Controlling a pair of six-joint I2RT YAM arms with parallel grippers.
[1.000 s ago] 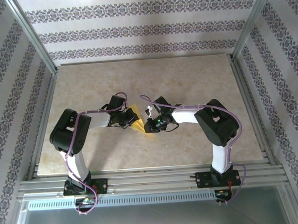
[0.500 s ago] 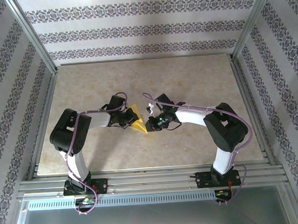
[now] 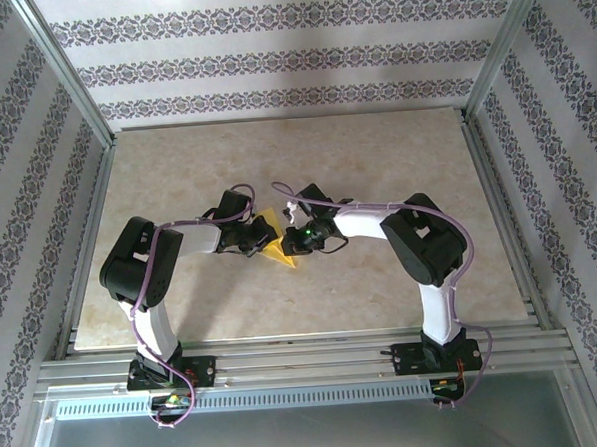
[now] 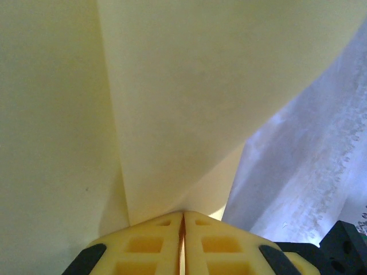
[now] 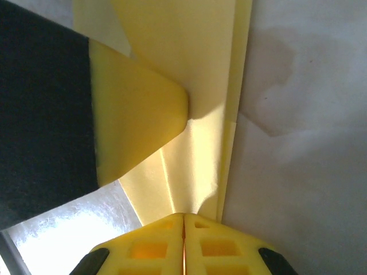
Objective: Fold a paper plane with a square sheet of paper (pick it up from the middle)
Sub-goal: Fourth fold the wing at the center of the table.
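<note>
The yellow paper (image 3: 277,253) lies in the middle of the table (image 3: 375,159), its pointy end aimed back at the arms and its length running away from them. The left gripper (image 4: 183,216) pinches it shut from the left, and the right gripper (image 5: 183,217) pinches it from the right. Both are equally close.

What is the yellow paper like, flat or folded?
Folded. From above, the paper is a small pointed shape, not a square, and the wrist views show creases and overlapping layers.
</note>
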